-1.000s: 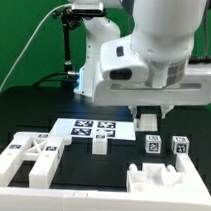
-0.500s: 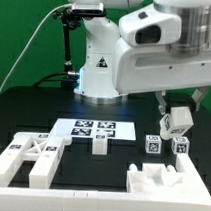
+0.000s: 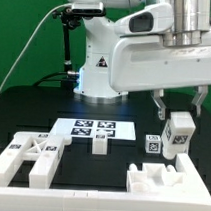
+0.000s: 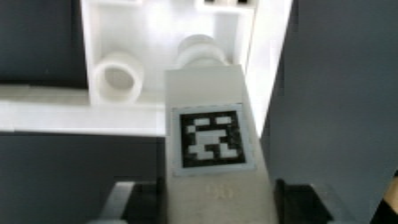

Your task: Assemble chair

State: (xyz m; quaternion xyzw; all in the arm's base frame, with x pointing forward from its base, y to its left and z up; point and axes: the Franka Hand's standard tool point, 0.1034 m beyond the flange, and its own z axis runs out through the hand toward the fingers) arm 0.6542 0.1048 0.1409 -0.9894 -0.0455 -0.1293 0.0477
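We see a white chair post (image 3: 178, 137) with a square tag held up over the black table (image 3: 33, 115), on the exterior view's right. The gripper (image 3: 179, 115) squeezes it, one jaw on each side, jaws partly closed.

Counted in the exterior view: one robot arm (image 3: 146, 56), one gripper (image 3: 179, 115), one marker board (image 3: 92, 130). White chair parts: one post (image 3: 178, 135) in the gripper, two small tagged blocks (image 3: 151, 146), one notched panel (image 3: 160, 181), one X-braced piece (image 3: 29, 152). Left cluster possibly more than one piece; cannot tell. Wrist view: one tag (image 4: 214, 135) and one round peg on the post, one round socket in the part beneath.
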